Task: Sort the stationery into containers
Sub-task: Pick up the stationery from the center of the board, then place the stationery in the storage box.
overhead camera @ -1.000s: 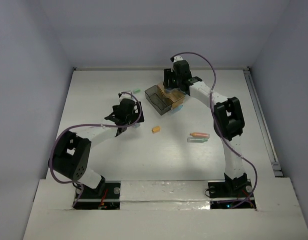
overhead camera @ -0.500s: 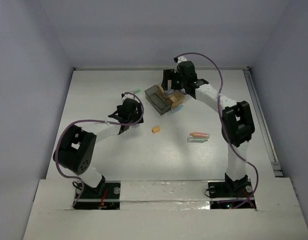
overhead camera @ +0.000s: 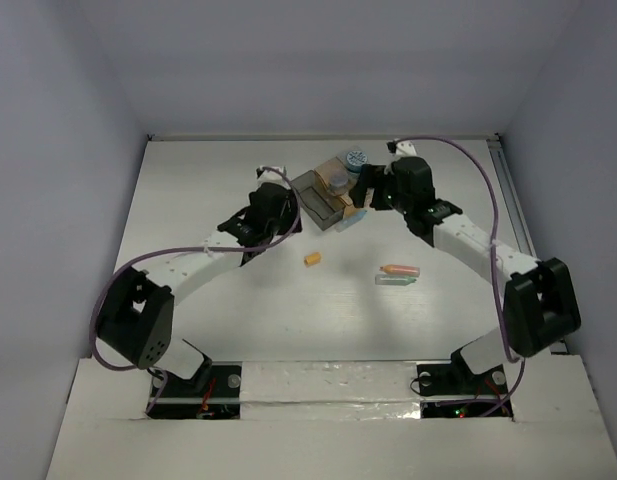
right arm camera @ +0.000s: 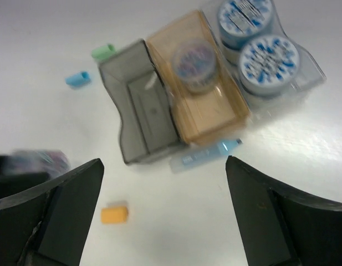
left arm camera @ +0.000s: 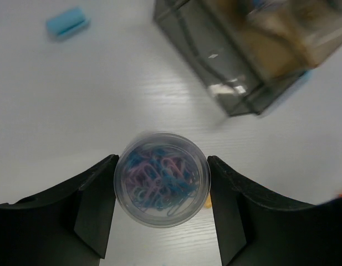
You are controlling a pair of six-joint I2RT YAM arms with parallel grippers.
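We see a white table [overhead camera: 318,320] with a faint wood grain, closed in by pale grey-lilac walls [overhead camera: 318,70] at the back and on both sides. A metal rail [overhead camera: 518,215] runs along its right edge, and a white ledge [overhead camera: 328,430] spans its near edge.
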